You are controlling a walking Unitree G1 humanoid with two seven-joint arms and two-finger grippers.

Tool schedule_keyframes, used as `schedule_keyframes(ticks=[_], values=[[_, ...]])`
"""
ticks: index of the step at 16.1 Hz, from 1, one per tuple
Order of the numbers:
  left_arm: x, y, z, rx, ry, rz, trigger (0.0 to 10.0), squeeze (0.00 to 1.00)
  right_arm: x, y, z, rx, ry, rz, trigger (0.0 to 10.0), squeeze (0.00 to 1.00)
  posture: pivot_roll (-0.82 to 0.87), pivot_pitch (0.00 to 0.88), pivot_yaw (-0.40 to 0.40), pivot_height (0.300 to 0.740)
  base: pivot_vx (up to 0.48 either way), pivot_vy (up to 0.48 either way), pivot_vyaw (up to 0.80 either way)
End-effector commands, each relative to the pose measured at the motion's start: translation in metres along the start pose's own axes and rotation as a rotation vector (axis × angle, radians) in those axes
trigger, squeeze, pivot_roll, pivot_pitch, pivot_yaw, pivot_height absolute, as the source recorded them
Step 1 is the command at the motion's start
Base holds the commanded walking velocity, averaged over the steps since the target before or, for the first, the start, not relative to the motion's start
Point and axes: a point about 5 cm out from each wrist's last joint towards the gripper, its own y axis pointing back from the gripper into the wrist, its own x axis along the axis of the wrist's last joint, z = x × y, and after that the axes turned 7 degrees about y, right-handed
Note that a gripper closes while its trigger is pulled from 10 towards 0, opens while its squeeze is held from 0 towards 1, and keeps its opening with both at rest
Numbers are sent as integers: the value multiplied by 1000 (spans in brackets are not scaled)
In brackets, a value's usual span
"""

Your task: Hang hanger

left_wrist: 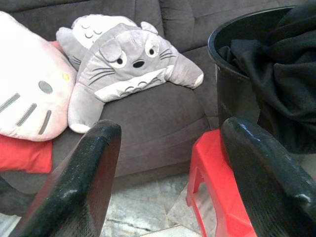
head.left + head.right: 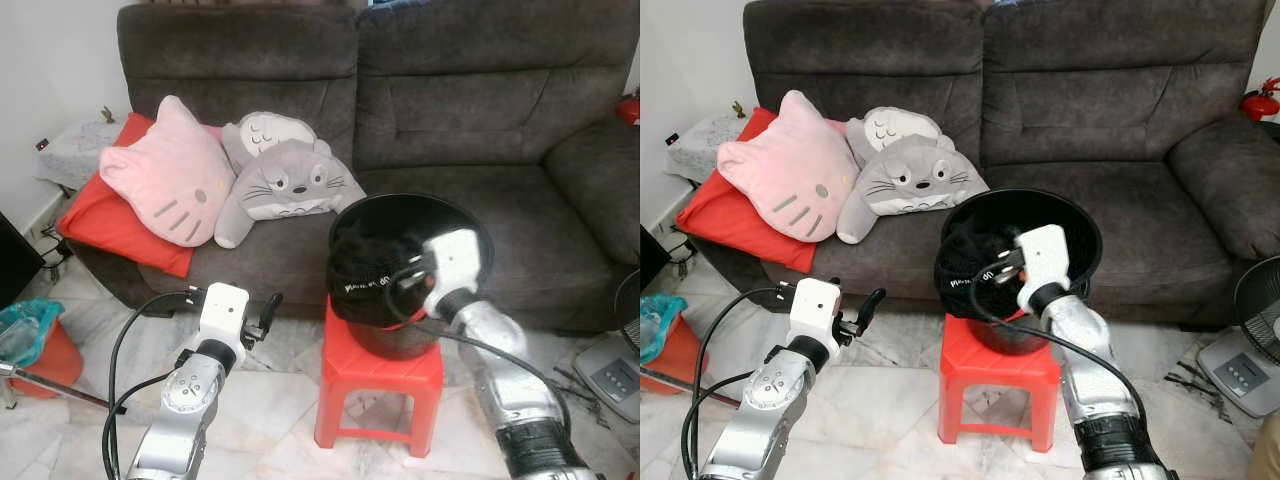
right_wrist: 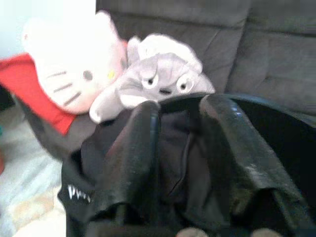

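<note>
A black bucket [image 2: 470, 235] stands on a red stool [image 2: 370, 365] on the marble floor [image 2: 270, 400], just in front of a dark grey sofa [image 2: 450, 110]. A black garment [image 2: 365, 275] with white lettering is heaped in the bucket and spills over its rim at about 9 o'clock.

The right gripper [image 2: 1008, 268] is over about the middle of the bucket, with its fingers pushed into the black cloth. In the right wrist view its two black fingers [image 3: 133, 148] stand a narrow gap apart with folds of the garment between and around them; whether they actually pinch the cloth cannot be told. No hanger can be made out among the dark folds, so where the task's thing lies cannot be told.

The left gripper [image 2: 268, 312] is held above the floor at about 9 o'clock from the stool, well apart from the bucket. The left wrist view shows its fingers [image 1: 84, 182] spread wide with nothing between them.

On the sofa seat, at about 10 o'clock from the bucket, a grey plush cushion [image 2: 285, 180] leans against a pink cat cushion [image 2: 165, 175], which lies on a red cushion [image 2: 95, 215]. An orange bin [image 2: 35, 350] stands on the floor at 9 o'clock, and a fan base [image 2: 615, 375] at 3 o'clock.
</note>
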Motion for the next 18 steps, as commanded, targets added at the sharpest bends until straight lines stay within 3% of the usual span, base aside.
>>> schedule_keyframes(ticks=[1, 4, 5, 6, 7, 9, 11, 14, 16, 18], values=[[0, 2, -2, 7, -4, -3, 10000, 0, 4, 3, 0, -10, -22, 27, 10000, 1000, -28, 0, 77, 740, 0, 0, 0], [-1, 3, -3, 8, -7, -4, 10000, 0, -10, 27, -3, -70, -106, -30, 10000, 1000, -29, 0, 73, 740, 0, 0, 0], [-1, 4, -3, 8, -8, -5, 10000, 0, -21, 45, -9, -79, -145, -71, 10000, 1000, -28, 0, 72, 740, 0, 0, 0], [-1, 4, -4, 9, -8, -5, 10000, 0, -26, 55, -11, -90, -156, -103, 10000, 310, -32, 0, 73, 740, 0, 0, 0], [-1, 4, -4, 9, -8, -6, 10000, 0, -32, 66, -10, -113, -173, -138, 10000, 0, -38, 0, 75, 740, 0, 0, 0], [-1, 3, -4, 4, -10, -7, 10000, 0, -45, 87, -3, -195, -235, -208, 10000, 0, -47, 0, 79, 740, 0, 0, 0], [0, 2, -5, 2, -12, -6, 10000, 0, -52, 96, 3, -242, -289, -251, 10000, 0, -49, 0, 80, 740, 0, 0, 0], [0, 1, -5, 1, -16, -4, 10000, 0, -52, 90, 12, -282, -285, -267, 10000, 0, -41, 0, 81, 740, 0, 0, 0], [1, 1, -5, 4, -17, -2, 10000, 0, -42, 78, 16, -181, -116, -249, 10000, 0, -40, 0, 82, 740, 0, 0, 0], [1, 1, -5, 7, -19, -2, 10000, 0, -35, 73, 23, -131, -69, -224, 10000, 0, -40, 0, 83, 740, 0, 0, 0]])
